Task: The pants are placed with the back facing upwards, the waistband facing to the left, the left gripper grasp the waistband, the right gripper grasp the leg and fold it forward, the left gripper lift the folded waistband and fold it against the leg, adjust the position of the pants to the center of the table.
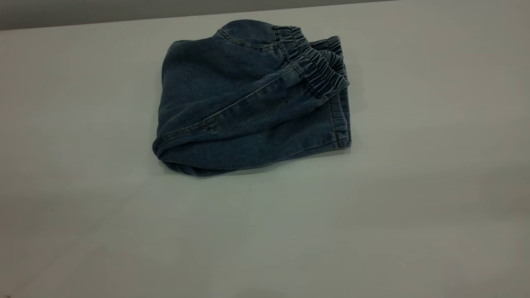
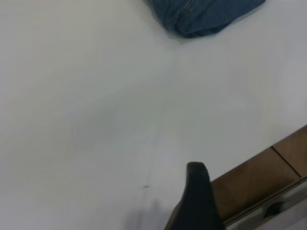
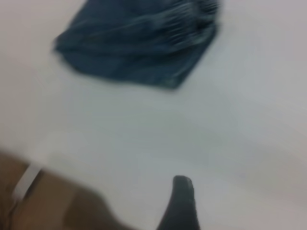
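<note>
The pants [image 1: 248,99] lie folded in a compact bundle on the table [image 1: 265,231], toward its far middle. The gathered waistband [image 1: 314,68] rests on top at the bundle's right, over the stitched hem of the leg [image 1: 341,124]. Neither gripper shows in the exterior view. My left gripper [image 2: 237,206] hovers over bare table by its edge, far from the pants [image 2: 201,17]; one black finger [image 2: 196,196] shows, nothing beside it. My right gripper [image 3: 216,203] is likewise well back from the pants [image 3: 139,43], with one finger [image 3: 181,201] in view and nothing held.
A brown wooden surface [image 2: 259,177] runs beyond the table's edge beside the left gripper. A brown area [image 3: 43,206] lies past the table's edge near the right gripper. A dark wall [image 1: 83,12] bounds the table's far edge.
</note>
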Motion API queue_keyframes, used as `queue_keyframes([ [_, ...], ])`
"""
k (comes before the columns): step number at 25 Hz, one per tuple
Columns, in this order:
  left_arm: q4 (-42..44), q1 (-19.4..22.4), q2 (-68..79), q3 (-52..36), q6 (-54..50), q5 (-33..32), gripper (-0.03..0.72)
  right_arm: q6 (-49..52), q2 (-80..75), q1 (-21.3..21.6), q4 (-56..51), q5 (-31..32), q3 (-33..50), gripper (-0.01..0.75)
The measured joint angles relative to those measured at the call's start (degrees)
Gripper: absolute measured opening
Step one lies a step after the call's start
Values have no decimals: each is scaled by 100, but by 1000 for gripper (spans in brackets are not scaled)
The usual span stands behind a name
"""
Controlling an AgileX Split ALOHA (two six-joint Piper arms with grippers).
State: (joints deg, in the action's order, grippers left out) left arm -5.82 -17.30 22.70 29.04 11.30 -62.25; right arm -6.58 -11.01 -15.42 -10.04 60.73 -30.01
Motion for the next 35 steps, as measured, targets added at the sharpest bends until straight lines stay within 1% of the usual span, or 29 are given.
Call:
queue_keyframes([
  [2, 0, 0, 0, 0, 0, 0, 498, 5, 182, 468, -14, 0, 0, 531],
  [4, -12, 0, 0, 0, 0, -6, 498, 5, 459, 781, -14, 0, 0, 531],
  [6, -12, 0, 0, 0, 0, -6, 498, 5, 749, 934, -43, 0, 0, 531],
  [8, -18, 71, -62, 0, 11, -6, 498, 5, 1019, 937, -61, 5, 0, 531],
  [10, -65, 315, -222, 0, 27, -11, 498, 5, 1113, 986, -61, 5, 0, 531],
  [14, -56, 1078, -789, 0, 33, -24, 498, 0, 1113, 1137, -61, 5, 0, 531],
  [16, -50, 1419, -1131, 0, 35, -24, 498, -4, 1108, 1143, -71, 5, 0, 531],
  [19, -41, 1678, -1658, 0, 35, -26, 498, -4, 1101, 1143, -71, 5, 0, 531],
  [24, -41, 1683, -2280, 18, 35, -71, 498, 1, 1101, 1143, -71, 5, 0, 531],
  [35, -34, 1669, -2270, 18, 40, -45, 498, 1, 1101, 1138, -71, 0, 0, 531],
])
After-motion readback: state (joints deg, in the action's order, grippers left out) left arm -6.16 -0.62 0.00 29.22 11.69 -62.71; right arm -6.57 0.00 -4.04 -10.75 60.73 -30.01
